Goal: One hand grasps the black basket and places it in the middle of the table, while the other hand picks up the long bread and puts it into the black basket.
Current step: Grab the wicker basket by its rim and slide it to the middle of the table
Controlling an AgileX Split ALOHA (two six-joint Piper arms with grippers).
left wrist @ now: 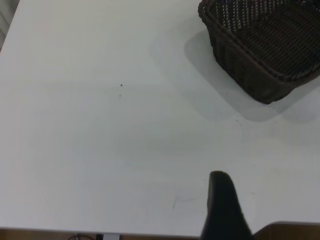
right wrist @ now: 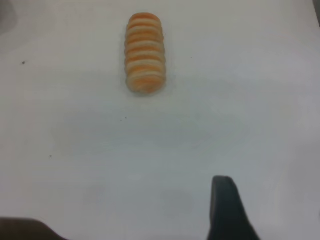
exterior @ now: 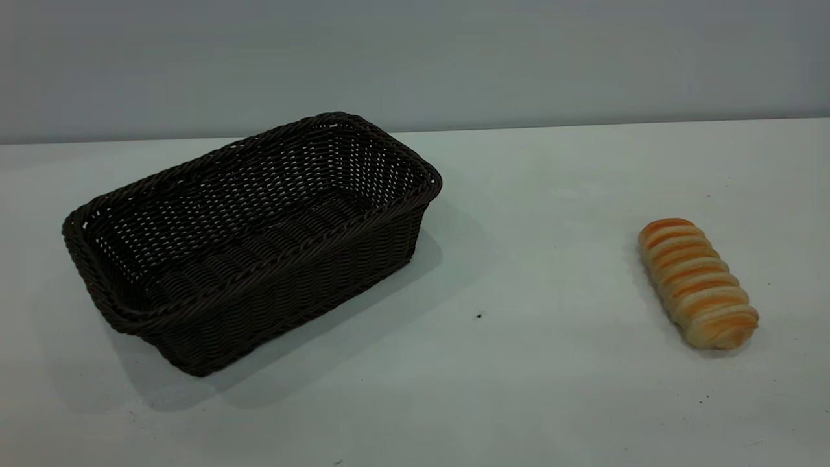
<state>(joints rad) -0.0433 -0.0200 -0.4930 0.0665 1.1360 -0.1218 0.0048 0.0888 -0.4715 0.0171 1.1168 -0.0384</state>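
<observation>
While no arm shows in the exterior view, one black basket sits toward the table's left edge and one long bread lies well apart near its right edge. From the left wrist, the left gripper hovers over bare table, away from the basket; it is empty, but whether it is open or closed cannot be told. From the right wrist, the right gripper hovers short of the bread; how far it is open or closed is likewise unclear.
</observation>
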